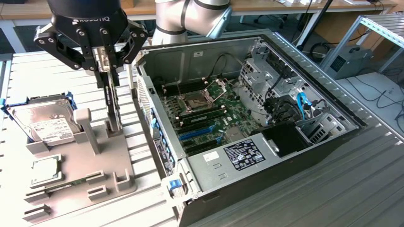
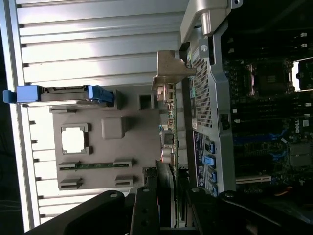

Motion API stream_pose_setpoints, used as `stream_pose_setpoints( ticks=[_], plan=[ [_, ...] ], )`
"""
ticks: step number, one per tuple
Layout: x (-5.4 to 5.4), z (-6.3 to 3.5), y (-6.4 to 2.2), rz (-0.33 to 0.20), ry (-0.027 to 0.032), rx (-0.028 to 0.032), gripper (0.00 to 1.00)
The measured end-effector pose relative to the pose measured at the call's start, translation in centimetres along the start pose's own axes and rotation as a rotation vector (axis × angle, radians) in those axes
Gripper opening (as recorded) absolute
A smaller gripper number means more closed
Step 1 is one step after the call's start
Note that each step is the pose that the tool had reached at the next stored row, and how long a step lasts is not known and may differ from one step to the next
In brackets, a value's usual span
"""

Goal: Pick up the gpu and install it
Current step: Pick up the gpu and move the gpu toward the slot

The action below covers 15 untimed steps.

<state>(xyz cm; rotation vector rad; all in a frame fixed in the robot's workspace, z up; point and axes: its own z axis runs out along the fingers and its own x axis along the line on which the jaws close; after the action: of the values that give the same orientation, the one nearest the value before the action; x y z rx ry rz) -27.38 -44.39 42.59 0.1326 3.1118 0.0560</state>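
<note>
Claw: The black claw (image 1: 106, 66) (image 2: 168, 200) hangs over the gray stand. Its two fingers are squeezed onto the top edge of the gpu.
Gpu: The gpu (image 1: 111, 101) (image 2: 167, 142) is thin and dark and stands straight up. Its top is in the claw and its bottom is down at a slot in the gray stand. I cannot tell if the bottom has come out of the slot.
Silver bracket: The silver bracket (image 2: 172, 68) sits at one end of the gpu, close to the wall of the computer box.
Gray stand: The gray stand (image 1: 94, 156) lies flat on the table, just beside the computer box, on the exterior view's left.
Hard drive: The hard drive (image 1: 44, 123) is silver with a white label and blue sides. It leans in the stand, apart from the gpu.
Chip: A square chip (image 1: 44, 170) lies flat in a pocket of the stand.
Memory stick: A long green memory stick (image 2: 95, 165) stands on its edge in the stand near the chip.
Computer box: The computer box (image 1: 284, 175) lies open on the table.
Green board: The green board (image 1: 237, 113) is inside the box, with blue slots (image 1: 196, 134) on it.
Table: The table (image 1: 38, 75) is white with long ribs.
</note>
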Motion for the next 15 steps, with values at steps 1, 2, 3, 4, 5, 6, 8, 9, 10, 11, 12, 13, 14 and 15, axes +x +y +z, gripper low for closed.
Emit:
stream_pose_setpoints(
  ticks=[1,2,3,4,5,6,8,9,10,11,12,13,14,15],
  plan=[
    [-0.05,0.0,0.01,0.0,0.0,0.0005,0.27],
    [-0.1,0.0,0.01,0.0,-0.0001,0.0011,0.27],
    [-0.14,0.01,0.01,0.0,-0.0002,0.0017,0.27],
    [-0.18,0.0,0.02,0.0,-0.0002,0.0027,0.27],
    [-0.24,0.01,0.02,0.0,-0.0003,0.0037,0.27],
    [-0.28,0.01,0.02,0.0,-0.0003,0.0044,0.27],
    [-0.4,0.01,0.03,0.0,-0.0005,0.0057,0.27],
    [-0.47,0.01,0.04,0.0,-0.0005,0.0061,0.27],
    [-0.53,0.02,0.04,0.0,-0.0005,0.0065,0.27],
    [-0.64,0.02,0.05,0.0,-0.0005,0.0069,0.27],
    [-0.76,0.02,0.06,0.0,-0.0006,0.0071,0.27],
    [-0.83,0.03,0.07,0.0,-0.0007,0.0072,0.27],
    [-0.9,0.03,0.08,0.0,-0.0006,0.0075,0.27],
    [-0.98,0.03,0.08,0.0,-0.0007,0.0077,0.27]
  ],
)
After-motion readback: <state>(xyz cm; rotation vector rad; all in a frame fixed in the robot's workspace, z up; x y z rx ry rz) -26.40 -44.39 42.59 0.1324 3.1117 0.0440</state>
